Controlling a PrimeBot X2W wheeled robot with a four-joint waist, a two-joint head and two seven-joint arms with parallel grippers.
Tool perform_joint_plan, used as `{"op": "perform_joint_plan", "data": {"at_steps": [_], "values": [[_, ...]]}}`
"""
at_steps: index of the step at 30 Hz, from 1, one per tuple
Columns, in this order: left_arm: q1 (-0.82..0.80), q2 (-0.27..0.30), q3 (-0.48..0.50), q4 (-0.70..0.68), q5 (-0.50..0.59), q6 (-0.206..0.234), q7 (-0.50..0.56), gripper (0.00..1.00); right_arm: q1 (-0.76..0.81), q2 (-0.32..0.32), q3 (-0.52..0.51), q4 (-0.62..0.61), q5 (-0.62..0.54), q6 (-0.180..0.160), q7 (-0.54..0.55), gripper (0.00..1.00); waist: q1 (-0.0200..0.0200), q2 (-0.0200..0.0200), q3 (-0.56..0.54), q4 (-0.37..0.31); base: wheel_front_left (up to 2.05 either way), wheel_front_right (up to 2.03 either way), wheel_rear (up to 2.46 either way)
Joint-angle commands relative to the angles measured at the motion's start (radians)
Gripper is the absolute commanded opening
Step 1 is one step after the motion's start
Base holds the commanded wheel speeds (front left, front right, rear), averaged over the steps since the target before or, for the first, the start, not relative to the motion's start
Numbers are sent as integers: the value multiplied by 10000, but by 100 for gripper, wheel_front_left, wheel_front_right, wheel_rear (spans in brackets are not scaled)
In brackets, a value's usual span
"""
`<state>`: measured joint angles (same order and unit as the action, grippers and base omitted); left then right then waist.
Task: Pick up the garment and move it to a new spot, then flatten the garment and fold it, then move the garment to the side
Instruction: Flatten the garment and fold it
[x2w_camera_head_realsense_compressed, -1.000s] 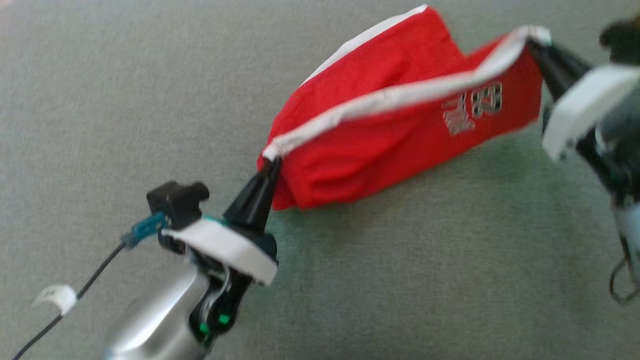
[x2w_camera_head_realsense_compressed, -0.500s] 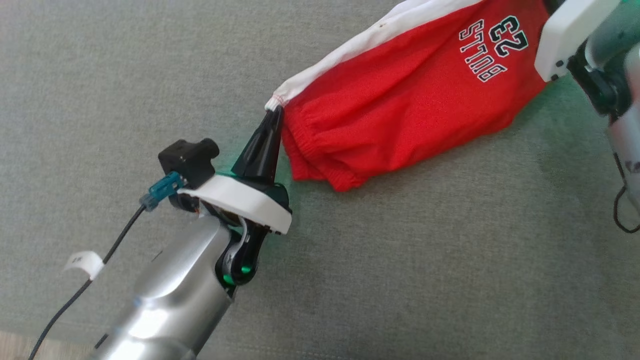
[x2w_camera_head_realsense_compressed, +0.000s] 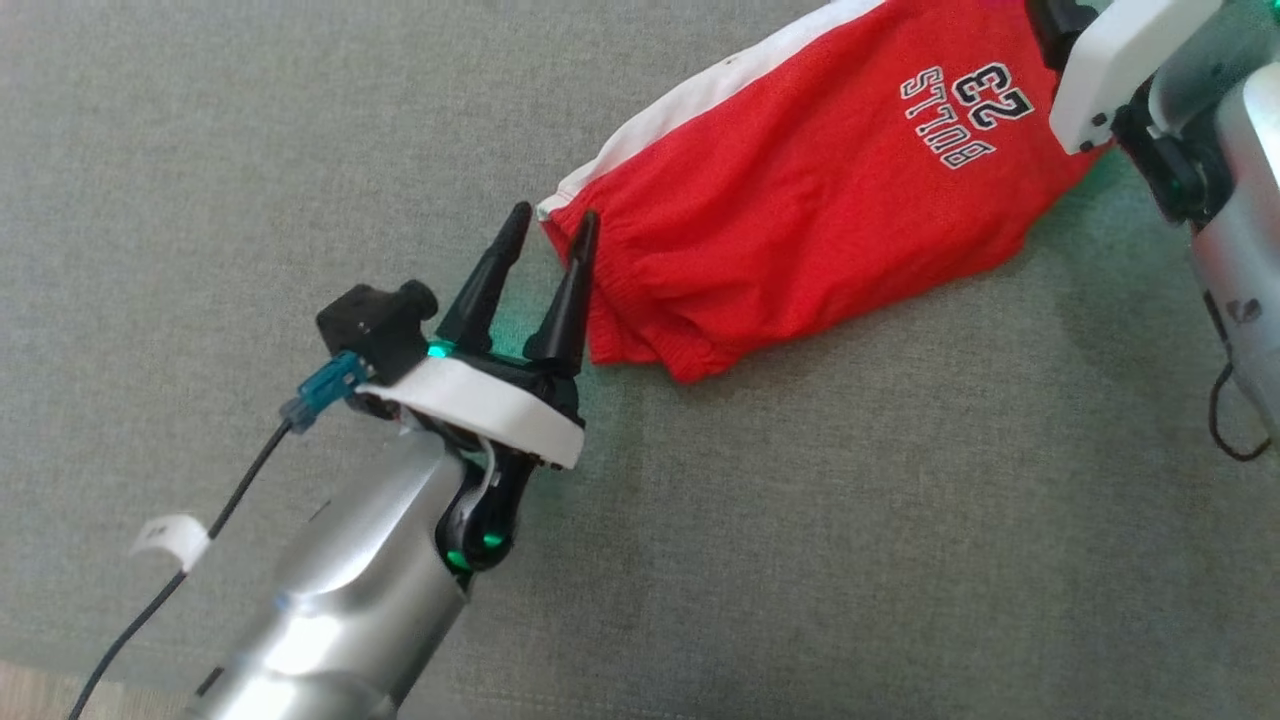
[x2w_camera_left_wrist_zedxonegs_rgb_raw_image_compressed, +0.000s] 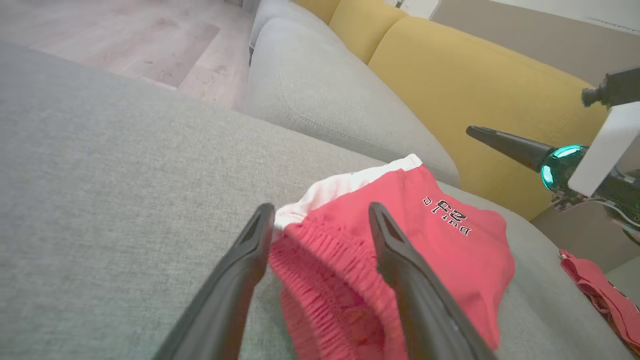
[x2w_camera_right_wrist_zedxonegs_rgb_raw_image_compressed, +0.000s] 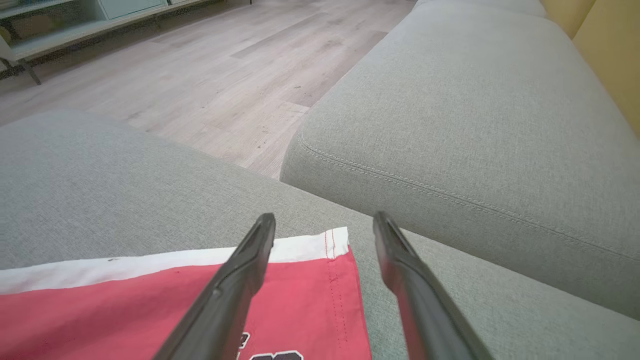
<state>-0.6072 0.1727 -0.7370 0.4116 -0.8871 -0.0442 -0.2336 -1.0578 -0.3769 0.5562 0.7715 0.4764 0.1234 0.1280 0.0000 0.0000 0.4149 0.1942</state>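
Observation:
The garment (x2w_camera_head_realsense_compressed: 800, 220) is a pair of red shorts with a white side stripe and "BULLS 23" print, lying stretched out on the grey sofa cushion (x2w_camera_head_realsense_compressed: 800, 520). My left gripper (x2w_camera_head_realsense_compressed: 553, 216) stands open at its gathered waistband end, one finger on each side of the white corner. The left wrist view shows the waistband (x2w_camera_left_wrist_zedxonegs_rgb_raw_image_compressed: 320, 260) lying loose between the spread fingers of that gripper (x2w_camera_left_wrist_zedxonegs_rgb_raw_image_compressed: 321, 210). At the hem end my right gripper (x2w_camera_right_wrist_zedxonegs_rgb_raw_image_compressed: 325, 217) is open above the white-striped corner (x2w_camera_right_wrist_zedxonegs_rgb_raw_image_compressed: 335, 242), holding nothing. One of its fingers (x2w_camera_left_wrist_zedxonegs_rgb_raw_image_compressed: 500, 142) shows in the left wrist view.
A second grey cushion (x2w_camera_right_wrist_zedxonegs_rgb_raw_image_compressed: 475, 115) adjoins this one across a seam, with a yellow backrest (x2w_camera_left_wrist_zedxonegs_rgb_raw_image_compressed: 475, 85) behind. Wooden floor (x2w_camera_right_wrist_zedxonegs_rgb_raw_image_compressed: 200, 75) lies beyond the sofa edge. Another red cloth (x2w_camera_left_wrist_zedxonegs_rgb_raw_image_compressed: 600, 295) lies past the garment's far end.
Both grippers have opened and let go of the garment's two ends. The garment, held up and stretched before, has settled flat on the cushion.

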Motion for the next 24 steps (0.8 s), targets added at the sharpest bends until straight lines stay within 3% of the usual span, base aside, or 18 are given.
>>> {"op": "perform_joint_plan", "data": {"at_steps": [1, 5, 10, 16, 24], "values": [[64, 334, 502, -354, 179, -25, -163, 100, -51, 123, 75, -132, 231, 73, 6, 100, 0, 0, -170, -66, 0, 0, 0], [647, 573, 1118, -734, 740, 79, -268, 100, 277, 99, 195, 215, 900, 73, 575, 100, 0, 0, -439, -90, 0, 0, 0], [1419, 610, 2527, -1411, 2267, 167, -277, 100, 406, 66, 46, 712, 1314, 73, 919, 100, 0, 0, -496, 62, 0, 0, 0], [1903, 259, 3614, -1553, 3555, -142, -279, 100, 194, 84, -389, 1786, 1196, 73, 1198, 100, 0, 0, -383, 532, 0, 0, 0], [2134, -221, 4127, -1491, 4304, -585, -280, 100, -455, 181, -1031, 3533, 711, 73, 1683, 100, 0, 0, -221, 1155, 0, 0, 0]]}}
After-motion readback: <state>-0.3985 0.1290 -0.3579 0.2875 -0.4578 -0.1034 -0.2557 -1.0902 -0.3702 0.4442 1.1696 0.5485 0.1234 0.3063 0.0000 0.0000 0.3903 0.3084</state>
